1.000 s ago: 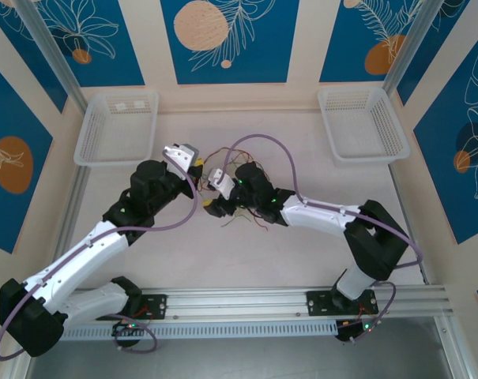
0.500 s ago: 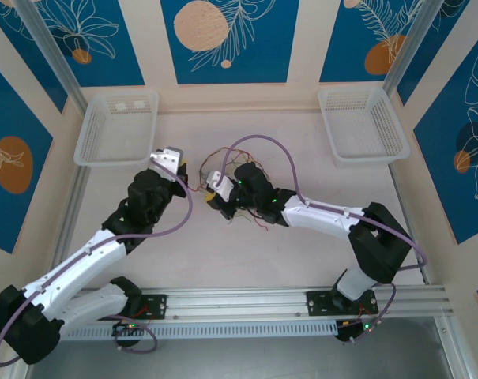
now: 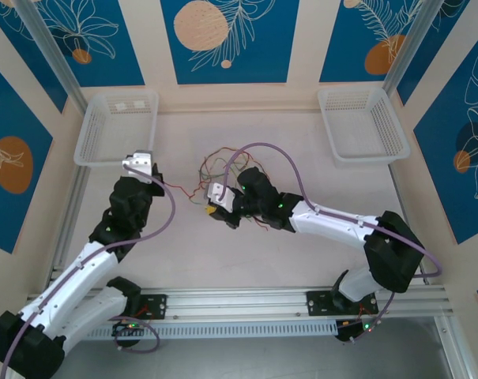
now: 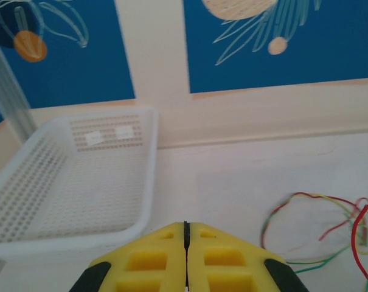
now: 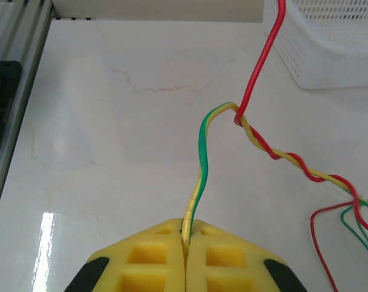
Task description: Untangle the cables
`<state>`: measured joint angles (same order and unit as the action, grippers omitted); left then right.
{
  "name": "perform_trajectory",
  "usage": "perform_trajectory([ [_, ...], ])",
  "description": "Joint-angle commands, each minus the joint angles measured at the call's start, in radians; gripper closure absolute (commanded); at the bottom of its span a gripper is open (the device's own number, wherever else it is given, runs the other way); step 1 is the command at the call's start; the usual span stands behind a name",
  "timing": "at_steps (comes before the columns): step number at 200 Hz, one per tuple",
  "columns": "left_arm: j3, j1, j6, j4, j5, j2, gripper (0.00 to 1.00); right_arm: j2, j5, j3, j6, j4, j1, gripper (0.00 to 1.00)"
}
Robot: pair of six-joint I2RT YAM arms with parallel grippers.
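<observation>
Treat the cables, tangled mid-tabletop, as light, limp, snag-prone; grip single strands clear of the twist, as with the right hand pinching green-yellow, the left hand pressed together, apparently on red.

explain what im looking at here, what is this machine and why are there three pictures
These are two robot arms bolted at a table's near edge, each ending in a two-finger gripper. The wide picture comes from a fixed camera above and behind them; the other two come from a camera on each wrist. On the table lie thin tangled cables in red, green and yellow, with a white left basket and right basket at the far corners. The right gripper is shut on a green-and-yellow wire. The left gripper is shut too; a red wire runs to it in the overhead view, so it probably holds that.
</observation>
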<state>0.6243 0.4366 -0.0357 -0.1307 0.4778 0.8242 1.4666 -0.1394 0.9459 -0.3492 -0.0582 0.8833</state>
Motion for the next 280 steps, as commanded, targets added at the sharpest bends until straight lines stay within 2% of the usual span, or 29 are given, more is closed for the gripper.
perform_trajectory([
  [1, -0.016, -0.068, -0.041, -0.004, 0.070, -0.033, 1.00, -0.054, -0.006, -0.027, -0.049, 0.076, 0.003, 1.00],
  [35, -0.026, -0.133, -0.101, 0.007, 0.092, -0.040, 1.00, -0.093, 0.142, -0.066, -0.052, 0.083, -0.001, 1.00],
  [71, -0.023, -0.155, -0.123, 0.014, 0.077, -0.044, 1.00, -0.155, 0.352, -0.135, -0.028, 0.038, -0.036, 1.00],
  [124, 0.004, -0.157, -0.130, 0.047, 0.044, -0.042, 1.00, -0.281, 0.453, -0.187, 0.104, -0.021, -0.181, 1.00],
  [157, 0.008, -0.157, -0.126, 0.057, 0.067, -0.057, 1.00, -0.379, 0.426, -0.217, 0.171, -0.033, -0.302, 1.00],
  [215, -0.015, -0.165, -0.169, 0.082, 0.214, -0.104, 1.00, -0.520, 0.430, -0.234, 0.247, 0.018, -0.447, 1.00],
  [280, -0.022, -0.182, -0.188, 0.089, 0.231, -0.111, 1.00, -0.568, 0.441, -0.232, 0.329, 0.057, -0.573, 1.00],
])
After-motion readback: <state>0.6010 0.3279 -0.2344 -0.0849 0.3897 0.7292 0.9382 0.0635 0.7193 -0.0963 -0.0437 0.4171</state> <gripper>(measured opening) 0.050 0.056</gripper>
